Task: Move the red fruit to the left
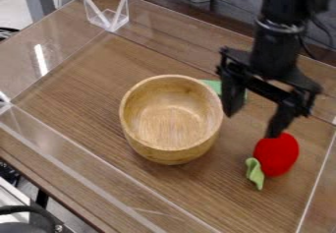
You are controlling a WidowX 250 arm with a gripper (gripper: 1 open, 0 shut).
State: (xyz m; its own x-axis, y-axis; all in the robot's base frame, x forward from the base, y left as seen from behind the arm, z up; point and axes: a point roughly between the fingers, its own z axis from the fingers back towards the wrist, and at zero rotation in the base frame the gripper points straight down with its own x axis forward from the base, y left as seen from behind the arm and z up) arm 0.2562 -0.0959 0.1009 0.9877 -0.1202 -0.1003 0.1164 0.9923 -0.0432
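You have a wooden table (79, 109) under everything. Directly on it you see a round wooden bowl (171, 119), a red toy strawberry (276, 153) to its right with the leafy stem toward you, and a partly hidden green block (213, 84) behind the bowl.

The toy strawberry (277, 154) is bright red, its leafy stem (254, 174) light green. The bowl (171, 119) is a golden tan, a shade paler along its rim. The tabletop (82, 104) is warm brown wood, streaked with darker grain lines. The block (214, 86) is mint green. The gripper (256, 112) is black, and the wire-like stand (108, 14) at the back is whitish.
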